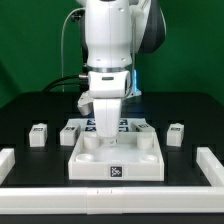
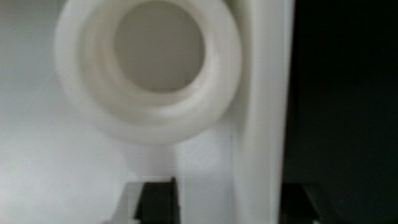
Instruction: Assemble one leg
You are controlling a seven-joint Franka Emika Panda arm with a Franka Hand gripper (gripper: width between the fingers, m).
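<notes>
The large white square part (image 1: pixel 115 160) with round corner sockets lies flat at the front centre. My gripper (image 1: pixel 104 126) is down on its far edge by the corner socket on the exterior view's left. In the wrist view that socket (image 2: pixel 151 70) fills the upper left of the frame, and my gripper (image 2: pixel 228 203) has one dark fingertip (image 2: pixel 157 203) inside the part's edge wall (image 2: pixel 263 110) and the other outside, only the outer one close against it. One leg (image 1: pixel 38 135) stands on the exterior view's left, another leg (image 1: pixel 176 133) on the right, both away from the gripper.
More tagged white pieces (image 1: pixel 146 128) lie behind the square part, partly hidden by the arm. A raised white border runs along the left (image 1: pixel 8 160), the right (image 1: pixel 212 165) and the front of the black table.
</notes>
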